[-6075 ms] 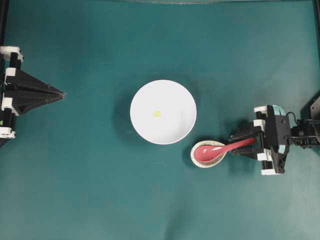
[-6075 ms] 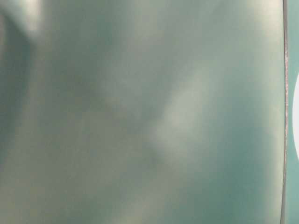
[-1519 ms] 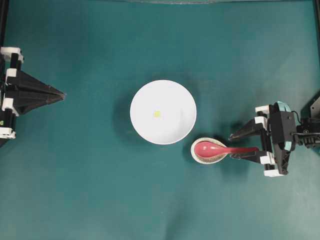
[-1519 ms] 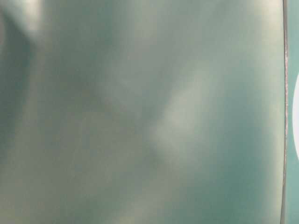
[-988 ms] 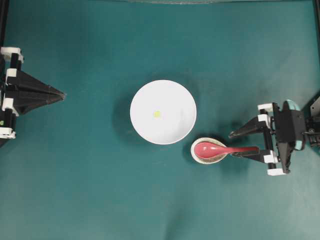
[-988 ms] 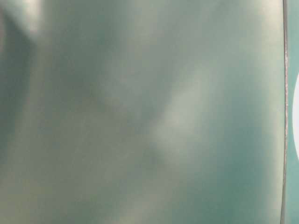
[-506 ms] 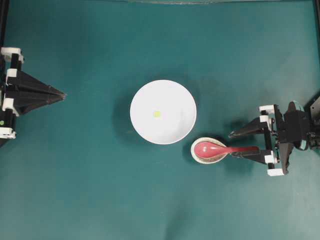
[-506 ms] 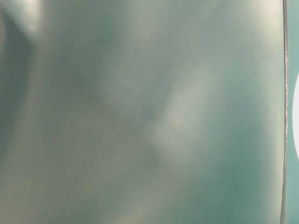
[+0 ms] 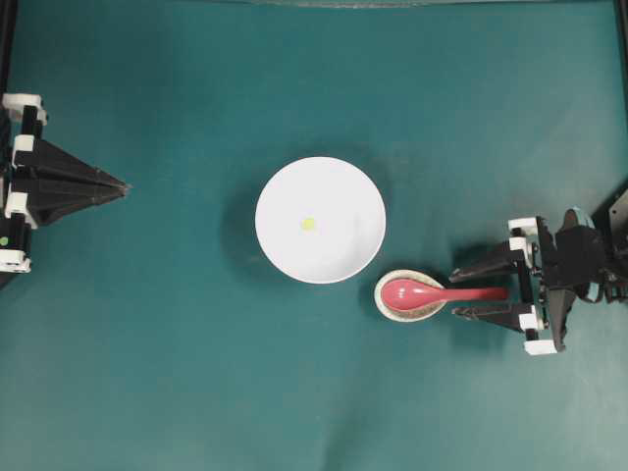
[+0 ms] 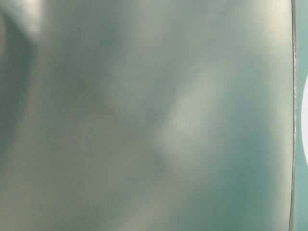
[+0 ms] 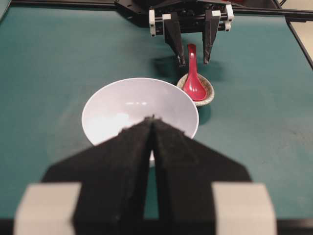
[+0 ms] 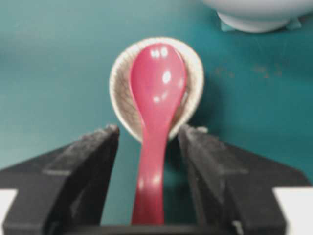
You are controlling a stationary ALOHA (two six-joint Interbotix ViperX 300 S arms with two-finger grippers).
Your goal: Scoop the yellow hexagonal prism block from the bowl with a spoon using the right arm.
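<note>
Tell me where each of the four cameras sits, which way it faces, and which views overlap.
Overhead: above the table, looking straight down; left claw shut, right claw open around the spoon handle, bowl mid-table.
Table-level: only teal blur; a white sliver at the right edge, nothing identifiable.
Left wrist: behind the left claw, facing across the bowl toward the right claw.
Right wrist: behind the right claw, looking along the spoon on its spoon rest.
Shared: overhead and both wrist views show spoon and bowl.

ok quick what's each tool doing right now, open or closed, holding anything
Left tool: closed, holding nothing.
Right tool: open, one finger on each side of the spoon handle, not gripping it.
</note>
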